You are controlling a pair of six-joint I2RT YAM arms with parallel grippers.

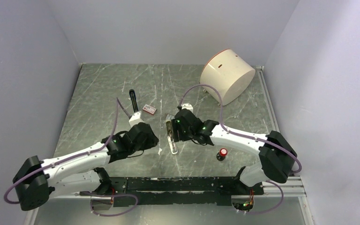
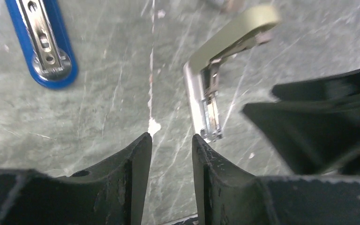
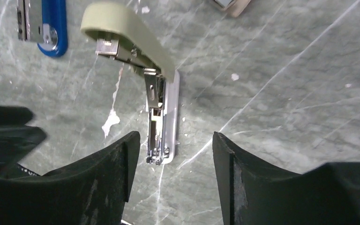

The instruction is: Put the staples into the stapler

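Right hand (image 3: 173,138), open and empty, straddles the beige stapler (image 3: 131,28); closing could grab it instead of the blue stapler (image 3: 58,23) at 11 o'clock.

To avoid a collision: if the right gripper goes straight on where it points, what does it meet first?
Probably the silver metal channel of the beige-olive hinged bar, lying ahead between the open jaws of the right gripper; depth is unclear.

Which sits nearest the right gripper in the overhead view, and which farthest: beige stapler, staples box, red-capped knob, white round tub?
From the right gripper:
1. The beige stapler, right at its fingers.
2. The staples box, behind and to the left.
3. The red-capped knob, near-right.
4. The white round tub, at the back right.
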